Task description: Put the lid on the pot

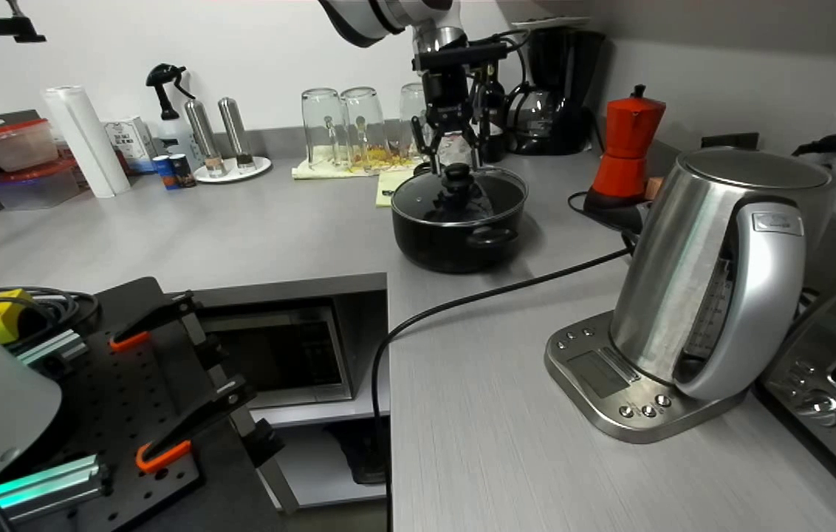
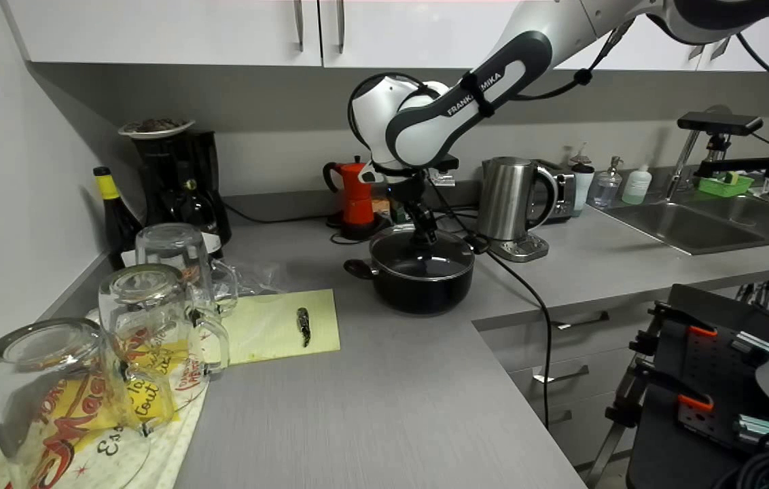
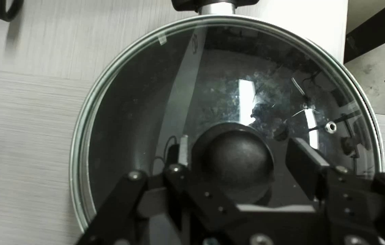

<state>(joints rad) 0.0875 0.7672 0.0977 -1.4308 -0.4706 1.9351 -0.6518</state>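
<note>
The clear-glass lid [image 1: 418,198] with its metal rim and black knob lies level on top of the black pot [image 1: 433,244]. The lid [image 2: 451,257] and the pot [image 2: 418,293] show the same way in an exterior view. In the wrist view the lid [image 3: 138,102] fills the middle and a pot handle [image 3: 217,7] shows at the top. My gripper [image 1: 456,164] points down over the lid. Its fingers [image 3: 244,151] are open, one on each side of the black knob [image 3: 236,160], with a visible gap on the right side.
A steel kettle [image 1: 706,295] stands on its base, and a red moka pot [image 1: 625,140] stands near the wall. Glass mugs [image 2: 147,319] and a yellow sheet [image 2: 269,333] lie beyond the pot. A black cable [image 1: 492,288] runs across the counter beside the pot.
</note>
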